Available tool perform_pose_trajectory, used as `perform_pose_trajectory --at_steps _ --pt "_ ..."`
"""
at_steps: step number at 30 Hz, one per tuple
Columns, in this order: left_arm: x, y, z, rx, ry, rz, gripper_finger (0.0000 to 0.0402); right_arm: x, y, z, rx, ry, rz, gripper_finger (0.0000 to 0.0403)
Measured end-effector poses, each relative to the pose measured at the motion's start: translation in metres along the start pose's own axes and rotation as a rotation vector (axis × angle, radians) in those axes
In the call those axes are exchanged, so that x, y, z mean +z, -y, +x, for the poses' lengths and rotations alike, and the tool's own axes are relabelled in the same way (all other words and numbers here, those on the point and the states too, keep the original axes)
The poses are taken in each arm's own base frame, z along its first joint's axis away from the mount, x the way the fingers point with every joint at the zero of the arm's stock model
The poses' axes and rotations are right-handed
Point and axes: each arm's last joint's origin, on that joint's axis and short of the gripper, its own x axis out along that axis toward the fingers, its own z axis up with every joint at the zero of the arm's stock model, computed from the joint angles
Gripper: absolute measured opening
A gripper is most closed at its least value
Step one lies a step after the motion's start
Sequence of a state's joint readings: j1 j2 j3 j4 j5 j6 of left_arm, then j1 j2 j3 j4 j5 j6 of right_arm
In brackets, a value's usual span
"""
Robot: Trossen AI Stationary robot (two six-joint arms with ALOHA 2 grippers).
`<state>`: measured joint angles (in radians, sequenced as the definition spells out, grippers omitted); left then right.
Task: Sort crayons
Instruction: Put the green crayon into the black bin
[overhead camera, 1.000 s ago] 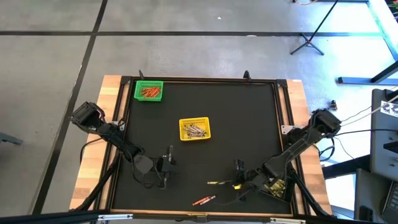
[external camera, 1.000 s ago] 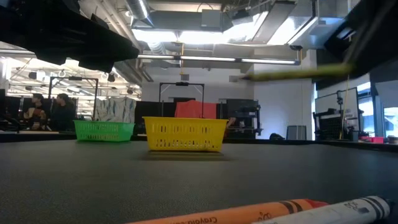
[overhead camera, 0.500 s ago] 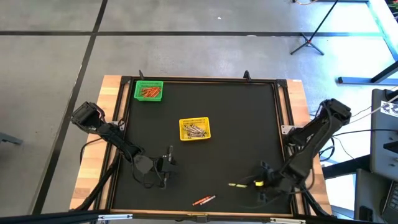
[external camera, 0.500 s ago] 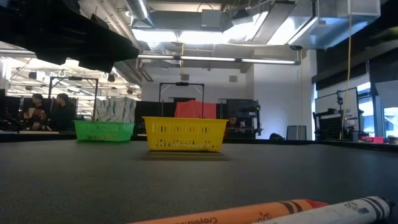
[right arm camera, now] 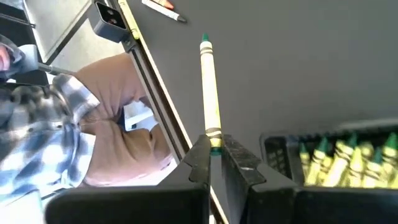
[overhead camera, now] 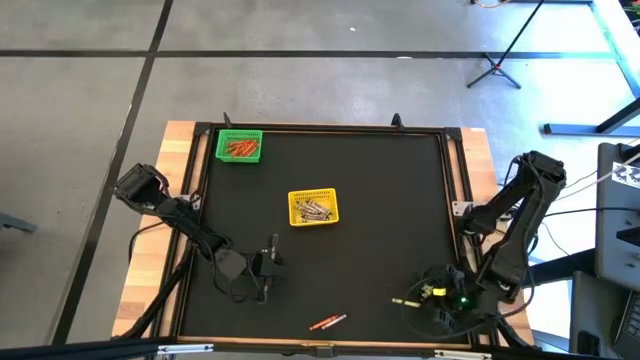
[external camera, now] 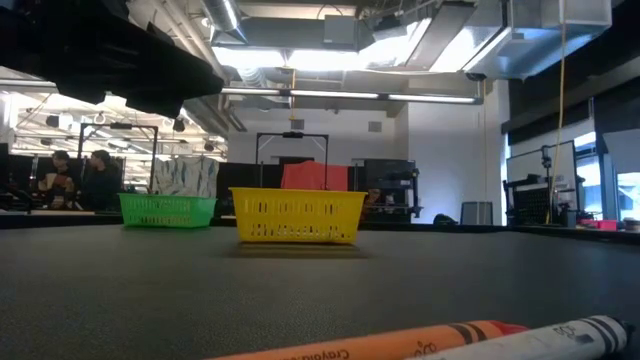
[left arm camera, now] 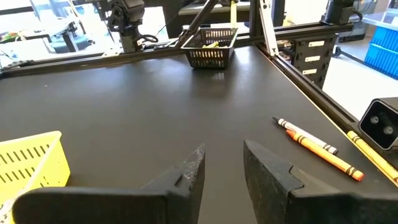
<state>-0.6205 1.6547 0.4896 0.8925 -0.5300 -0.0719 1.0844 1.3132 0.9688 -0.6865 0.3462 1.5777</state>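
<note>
My right gripper (right arm camera: 214, 152) is near the table's near right corner (overhead camera: 428, 295), shut on a yellow-green crayon (right arm camera: 209, 93) with a green tip. It is beside a black mesh basket (right arm camera: 329, 152) that holds several yellow-green crayons. My left gripper (left arm camera: 221, 174) waits at the near left (overhead camera: 265, 262), open, with nothing between its fingers. An orange crayon (left arm camera: 323, 155) and a black-and-white one (left arm camera: 305, 132) lie side by side on the mat near the front edge (overhead camera: 327, 322). My right gripper pinches the crayon's blunt end (right arm camera: 214, 144) between its two fingertips. The crayon sticks out forward past the fingers, along their line, its green tip (right arm camera: 204, 42) away from the gripper and toward the table's left. It is lifted clear of the mat.
A yellow basket (overhead camera: 313, 207) with crayons stands mid-table, and a green basket (overhead camera: 239, 146) with orange-red ones at the far left corner. A raised frame rims the black mat (overhead camera: 350, 250). A person's hand and checked sleeve (right arm camera: 93, 112) show just past the table's edge.
My right gripper has carried the yellow-green crayon toward the table's right edge and upward, rolling its wrist on the way. It now hangs by the black basket. The crayon has left the low view. My left gripper has kept still.
</note>
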Motion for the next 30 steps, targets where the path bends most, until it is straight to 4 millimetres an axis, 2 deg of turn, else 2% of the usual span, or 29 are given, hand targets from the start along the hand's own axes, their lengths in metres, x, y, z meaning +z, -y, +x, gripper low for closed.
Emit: perform_pose_trajectory --at_steps 6,12,22,30 --pt "0.001 0.0 0.0 -0.001 0.008 -0.005 0.0094 -0.007 0.01 -0.014 -0.043 -0.026 0.055 0.0017" --pt "0.002 0.0 0.0 -0.002 0.021 -0.015 0.0094 -0.012 0.018 -0.029 -0.083 -0.145 0.216 0.0017" --pt "0.003 0.0 0.0 -0.002 0.025 -0.018 0.0094 -0.01 0.027 -0.042 -0.145 -0.249 0.313 0.0017" --pt "0.003 0.0 0.0 -0.001 0.025 -0.018 0.0094 -0.002 0.036 -0.059 -0.136 -0.257 0.38 0.0017"
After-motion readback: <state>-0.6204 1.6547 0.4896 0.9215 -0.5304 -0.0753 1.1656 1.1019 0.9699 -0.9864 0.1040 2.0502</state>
